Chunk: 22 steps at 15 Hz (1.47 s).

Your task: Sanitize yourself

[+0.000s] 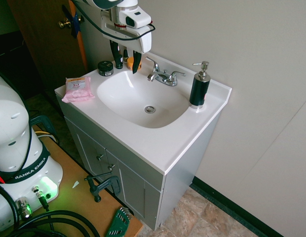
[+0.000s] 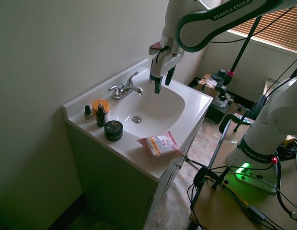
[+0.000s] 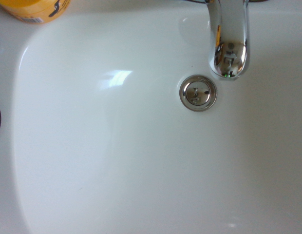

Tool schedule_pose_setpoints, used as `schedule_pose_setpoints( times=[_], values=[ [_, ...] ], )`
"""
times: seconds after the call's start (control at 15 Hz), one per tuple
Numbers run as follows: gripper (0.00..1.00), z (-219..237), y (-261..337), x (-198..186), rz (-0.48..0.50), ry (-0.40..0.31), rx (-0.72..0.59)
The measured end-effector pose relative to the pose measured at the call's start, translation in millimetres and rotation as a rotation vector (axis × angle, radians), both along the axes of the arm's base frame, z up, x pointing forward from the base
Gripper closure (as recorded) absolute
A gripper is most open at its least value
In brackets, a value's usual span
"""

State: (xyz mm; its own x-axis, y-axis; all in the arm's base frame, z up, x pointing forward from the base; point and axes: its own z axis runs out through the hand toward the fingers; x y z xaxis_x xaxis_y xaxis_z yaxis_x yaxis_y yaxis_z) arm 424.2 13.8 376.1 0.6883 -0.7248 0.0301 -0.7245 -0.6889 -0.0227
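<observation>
wall: pale, plain, behind the desk (image 1: 168, 158)
robot arm (yourself): white arm (image 2: 220, 26), reaches over the sink; boxy head directly above the fingers, joined to them
floor: mottled tile (image 1: 192, 215)
desk: white vanity top over grey cabinet (image 1: 133, 153)
door: brown wood, brass knob, beyond the desk (image 1: 42, 39)
wooden desk: beside the vanity, arm base on it (image 1: 76, 197)
blinds: wood-tone, on the far side (image 2: 266, 31)
sink: white basin (image 1: 143, 103) set in the desk, silver drain (image 1: 150, 109) at bottom
faucet: chrome, two handles, at back rim (image 1: 165, 76)
pump bottle: dark, silver top, upright near the basin, opposite side from wipes (image 1: 200, 89)
wipes pack: pink, flat on desk near black jar (image 2: 160, 146)
fingers: black, open, spread apart, nothing between, pointing down above the sink (image 1: 127, 69)
orange tub: behind the dropper bottle (image 2: 100, 105)
black jar: round, lidded; contents hidden (image 2: 113, 130)
dropper bottle: dark, upright, just beside orange tub (image 2: 100, 115)
small bottle: dark cap, near orange tub (image 2: 88, 113)
</observation>
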Motion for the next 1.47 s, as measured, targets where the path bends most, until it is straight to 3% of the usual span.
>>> schedule_pose_setpoints(
  times=[0.27, 0.33, 0.6, 0.87, 1.47],
  values=[
    [0.0, 16, -10, 16, -0.039, -0.034, 0.016],
    [1.0, 30, -22, 31, -0.066, -0.06, 0.021],
    [1.0, 70, -76, 95, -0.158, -0.103, 0.028],
    [1.0, 100, -116, 132, -0.22, -0.12, 0.027],
    [1.0, 95, -185, 142, -0.333, -0.111, 0.014]
  ],
)
